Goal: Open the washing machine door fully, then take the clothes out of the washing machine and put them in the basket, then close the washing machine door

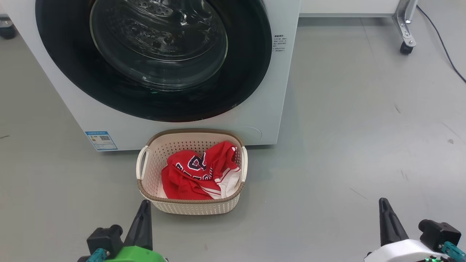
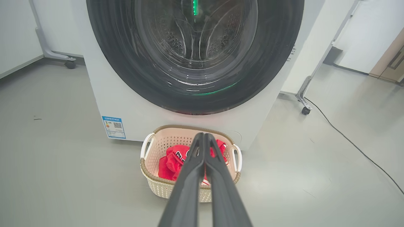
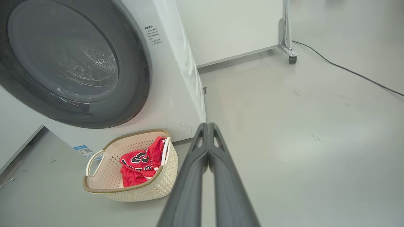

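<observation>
The washing machine door [image 1: 153, 54] sits flush in the white front of the washing machine [image 1: 264, 109], its black rim unbroken all round, so I judge it shut; through the glass bowl the perforated drum shows no red; the basket [image 1: 193, 131] stands on the grey floor [image 1: 346, 145] at six o'clock of the door, its far rim just beside the washer's foot, a sensible spot, since anything drawn out of the drum has only to drop straight down; the clothes [image 1: 193, 174] lie crumpled inside it, heaped toward its three o'clock side, red cloth with navy lettering and a white striped edge uppermost; the blue label [image 1: 101, 140] is on the washer front at ten o'clock of the basket; the left gripper [image 1: 145, 205] hangs at seven o'clock of the basket, near its near wall but apart from it, fingers pressed tip to tip with nothing between them; the right gripper [image 1: 383, 203] is at four o'clock, well apart over bare floor, likewise closed and empty; both point up the head view in the resting pose, low and away from the door, which would suit arms with nothing left to fetch; from how things lie, all three parts of the task look done.
</observation>
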Motion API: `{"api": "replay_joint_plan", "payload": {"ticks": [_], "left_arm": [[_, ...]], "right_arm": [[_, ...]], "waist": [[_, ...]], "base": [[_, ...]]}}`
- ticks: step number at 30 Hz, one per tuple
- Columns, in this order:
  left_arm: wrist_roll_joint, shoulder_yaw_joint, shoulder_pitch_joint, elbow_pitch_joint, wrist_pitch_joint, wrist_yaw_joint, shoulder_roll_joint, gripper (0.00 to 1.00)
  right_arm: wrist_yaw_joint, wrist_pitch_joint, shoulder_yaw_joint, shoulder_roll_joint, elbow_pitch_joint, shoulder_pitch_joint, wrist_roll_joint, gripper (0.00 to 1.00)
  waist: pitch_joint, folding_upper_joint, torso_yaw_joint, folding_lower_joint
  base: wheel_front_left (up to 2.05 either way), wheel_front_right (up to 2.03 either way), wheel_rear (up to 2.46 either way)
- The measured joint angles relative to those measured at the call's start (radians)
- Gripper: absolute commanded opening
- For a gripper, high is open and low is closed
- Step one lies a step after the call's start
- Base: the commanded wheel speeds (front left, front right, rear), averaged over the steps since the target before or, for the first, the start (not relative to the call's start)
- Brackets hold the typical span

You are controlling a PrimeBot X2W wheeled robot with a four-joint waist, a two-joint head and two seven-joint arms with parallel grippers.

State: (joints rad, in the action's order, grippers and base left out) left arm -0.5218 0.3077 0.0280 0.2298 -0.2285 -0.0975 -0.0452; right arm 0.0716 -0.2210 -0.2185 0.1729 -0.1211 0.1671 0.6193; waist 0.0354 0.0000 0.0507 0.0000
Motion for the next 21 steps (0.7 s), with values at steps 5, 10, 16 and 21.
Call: {"api": "replay_joint_plan", "payload": {"ticks": [5,10,16,21], "left_arm": [[-0.047,-0.015,0.000,-0.006,0.012,0.007,0.000,0.00],[-0.110,-0.030,0.000,-0.010,0.025,0.015,0.000,0.00],[-0.194,-0.051,0.000,-0.012,0.044,0.025,-0.002,0.00],[-0.258,-0.068,0.000,-0.012,0.061,0.039,-0.004,0.00]], "right_arm": [[-0.003,0.011,0.014,-0.008,0.000,-0.001,0.045,0.00],[-0.009,0.025,0.027,-0.012,-0.001,-0.008,0.102,0.00],[-0.023,0.044,0.047,-0.015,-0.005,-0.016,0.174,0.00],[-0.030,0.062,0.061,-0.018,-0.012,-0.028,0.232,0.00]], "waist": [[-0.001,0.0000,-0.002,0.0000],[-0.003,0.0000,-0.005,0.0000],[-0.005,0.0000,-0.009,0.0000],[-0.006,0.0000,-0.012,0.0000]], "base": [[0.00,0.00,0.00],[0.00,0.00,0.00],[0.00,0.00,0.00],[0.00,0.00,0.00]]}}
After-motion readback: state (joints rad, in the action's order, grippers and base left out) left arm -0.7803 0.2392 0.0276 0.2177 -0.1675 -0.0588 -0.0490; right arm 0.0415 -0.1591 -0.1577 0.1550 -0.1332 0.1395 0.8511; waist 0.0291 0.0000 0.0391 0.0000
